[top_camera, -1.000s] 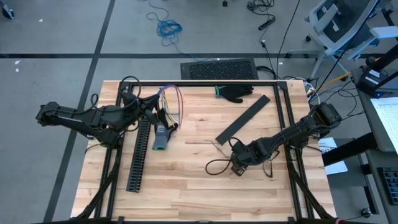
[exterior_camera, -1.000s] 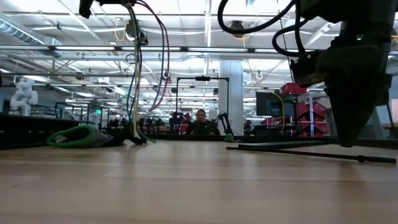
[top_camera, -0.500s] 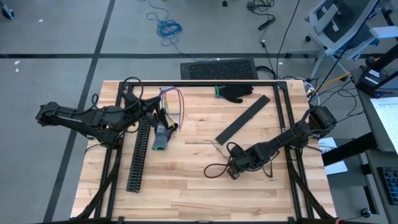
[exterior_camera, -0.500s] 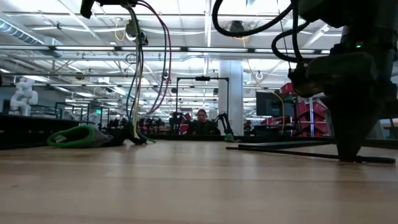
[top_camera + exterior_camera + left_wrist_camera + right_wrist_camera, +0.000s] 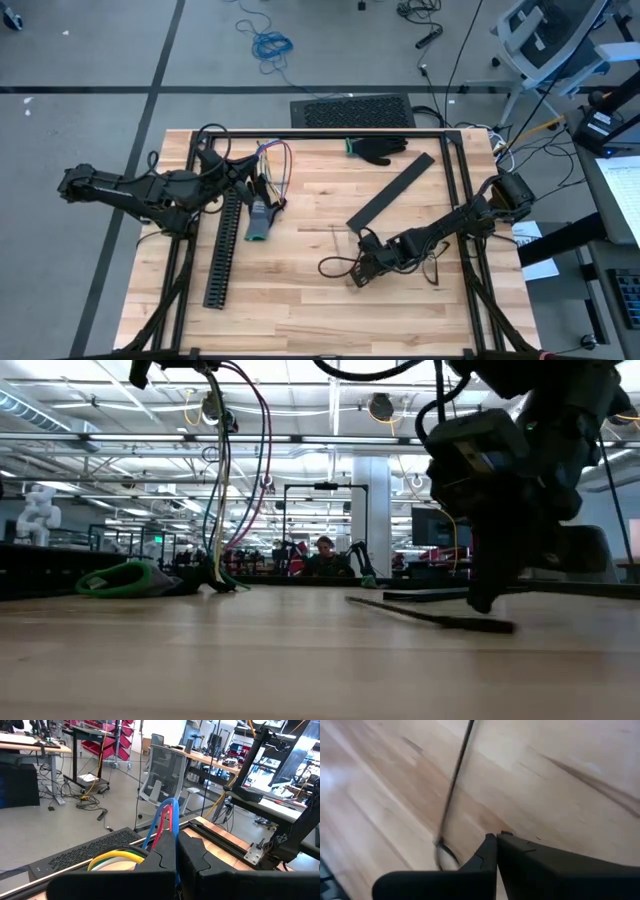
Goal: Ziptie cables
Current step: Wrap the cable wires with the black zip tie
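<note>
My right gripper, shut, has slid leftward, dragging the ziptie along the table; left gripper stays clamped on cables. Threading comes next.

No readable text, label, brand, number or sign anywhere on the table, the arms or the room behind.
</note>
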Robot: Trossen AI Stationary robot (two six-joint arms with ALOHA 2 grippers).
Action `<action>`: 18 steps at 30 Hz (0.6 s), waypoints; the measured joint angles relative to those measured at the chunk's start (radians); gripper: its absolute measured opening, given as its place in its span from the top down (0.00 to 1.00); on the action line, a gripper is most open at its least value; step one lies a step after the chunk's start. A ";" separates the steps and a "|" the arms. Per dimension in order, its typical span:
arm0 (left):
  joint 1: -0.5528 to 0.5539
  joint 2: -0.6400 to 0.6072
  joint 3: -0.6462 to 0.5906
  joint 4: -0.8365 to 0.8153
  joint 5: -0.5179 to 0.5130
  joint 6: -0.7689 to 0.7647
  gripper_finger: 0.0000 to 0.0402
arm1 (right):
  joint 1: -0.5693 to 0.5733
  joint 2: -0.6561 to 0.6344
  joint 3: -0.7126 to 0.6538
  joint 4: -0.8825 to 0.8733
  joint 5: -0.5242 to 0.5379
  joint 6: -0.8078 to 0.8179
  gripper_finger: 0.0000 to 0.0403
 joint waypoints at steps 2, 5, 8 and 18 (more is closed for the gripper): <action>0.000 0.000 0.000 0.000 0.000 0.000 1.00 | -0.004 0.000 0.000 0.030 0.000 0.006 1.00; 0.000 0.000 0.000 0.000 0.000 0.000 1.00 | -0.009 0.000 0.000 0.067 0.004 0.011 1.00; 0.000 0.000 0.000 -0.001 0.000 0.000 1.00 | -0.015 -0.001 0.000 0.128 0.020 0.003 1.00; -0.028 0.015 0.000 -0.014 0.240 -0.123 1.00 | -0.019 -0.002 0.000 0.147 0.080 -0.098 1.00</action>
